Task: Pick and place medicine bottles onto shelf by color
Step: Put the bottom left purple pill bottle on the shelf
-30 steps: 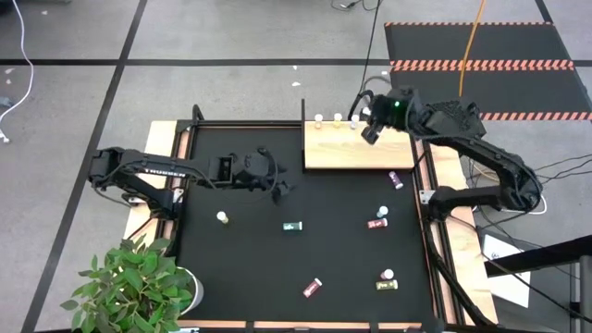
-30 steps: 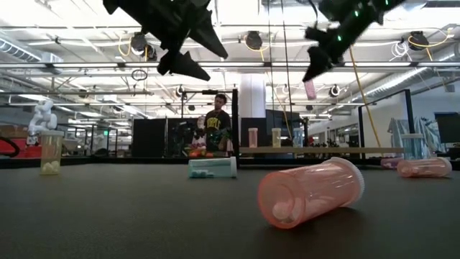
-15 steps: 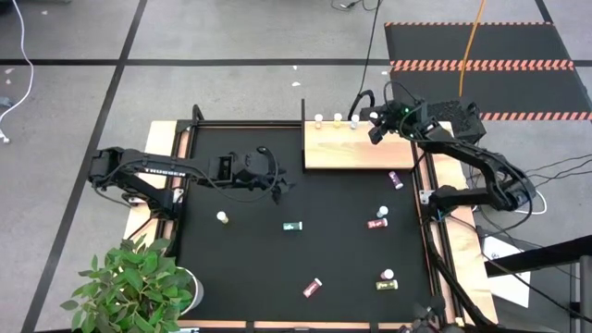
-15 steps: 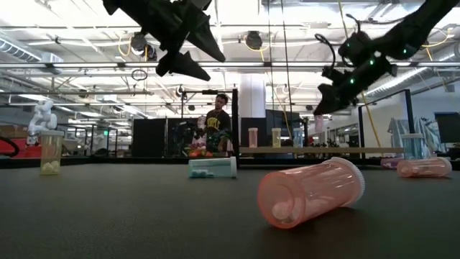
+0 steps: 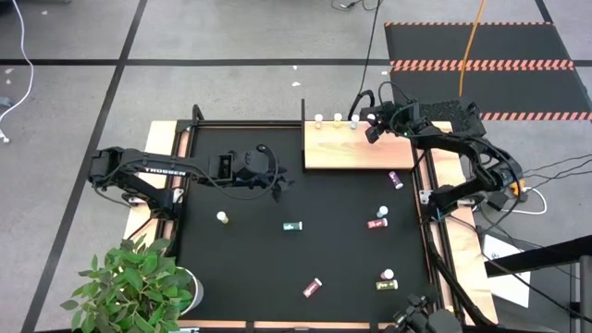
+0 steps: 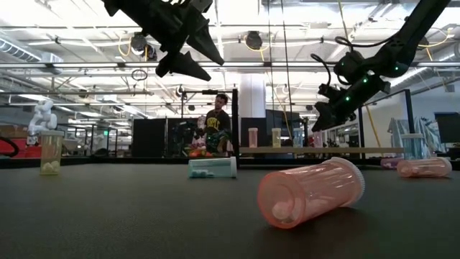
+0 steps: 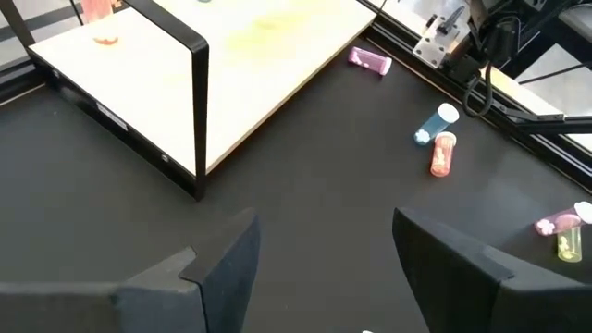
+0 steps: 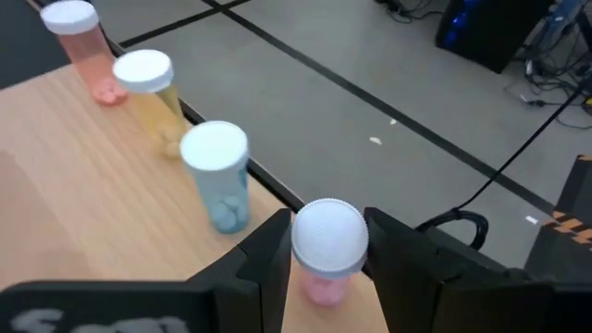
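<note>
Medicine bottles lie scattered on the black mat: nearest the low camera, a translucent pink bottle (image 6: 310,191) lies on its side, with a teal one (image 6: 213,167) lying behind it. The overhead view shows a yellow-green bottle (image 5: 387,281) near the mat's front right and white lettering along the left arm, too small to read surely. The left gripper (image 5: 280,184) hovers over the mat beside the board's near corner, its jaws parted around nothing. Farther back, on the flat light wooden shelf (image 5: 347,153), three capped bottles stand in a row along the far edge. The right gripper (image 8: 324,248) reaches over that edge, jaws closed on a pink white-capped bottle (image 8: 326,252) beside the pale blue one (image 8: 218,174).
</note>
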### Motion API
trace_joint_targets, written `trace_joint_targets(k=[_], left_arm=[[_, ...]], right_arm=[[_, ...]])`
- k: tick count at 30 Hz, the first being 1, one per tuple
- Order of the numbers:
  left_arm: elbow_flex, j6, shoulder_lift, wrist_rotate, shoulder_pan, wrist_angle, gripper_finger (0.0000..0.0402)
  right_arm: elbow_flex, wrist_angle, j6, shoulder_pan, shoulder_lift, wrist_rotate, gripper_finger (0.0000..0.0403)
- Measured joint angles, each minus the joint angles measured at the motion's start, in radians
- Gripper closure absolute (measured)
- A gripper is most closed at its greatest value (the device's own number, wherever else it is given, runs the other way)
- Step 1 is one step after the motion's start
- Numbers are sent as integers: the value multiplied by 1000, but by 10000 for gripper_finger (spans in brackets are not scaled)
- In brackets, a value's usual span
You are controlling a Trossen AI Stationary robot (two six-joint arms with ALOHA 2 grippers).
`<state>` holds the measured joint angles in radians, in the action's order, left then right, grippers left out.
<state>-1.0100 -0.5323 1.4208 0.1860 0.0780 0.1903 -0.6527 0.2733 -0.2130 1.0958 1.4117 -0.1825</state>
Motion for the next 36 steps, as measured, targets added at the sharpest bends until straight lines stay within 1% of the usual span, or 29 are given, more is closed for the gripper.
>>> trace_joint_targets(k=[9, 16, 25, 30, 36], left_arm=[[0, 3, 0, -1, 0, 0, 156], [0, 6, 0, -1, 0, 1, 156], [0, 6, 0, -2, 0, 1, 156], [0, 11, 0, -2, 0, 1, 156], [0, 6, 0, -5, -2, 1, 156]], right_arm=[[-1, -5, 21, 4, 0, 0, 278], [-1, -13, 95, 3, 0, -1, 278], [-1, -16, 97, 3, 0, 0, 275], [1, -40, 121, 2, 2, 2, 256], [1, -42, 120, 2, 2, 3, 214]])
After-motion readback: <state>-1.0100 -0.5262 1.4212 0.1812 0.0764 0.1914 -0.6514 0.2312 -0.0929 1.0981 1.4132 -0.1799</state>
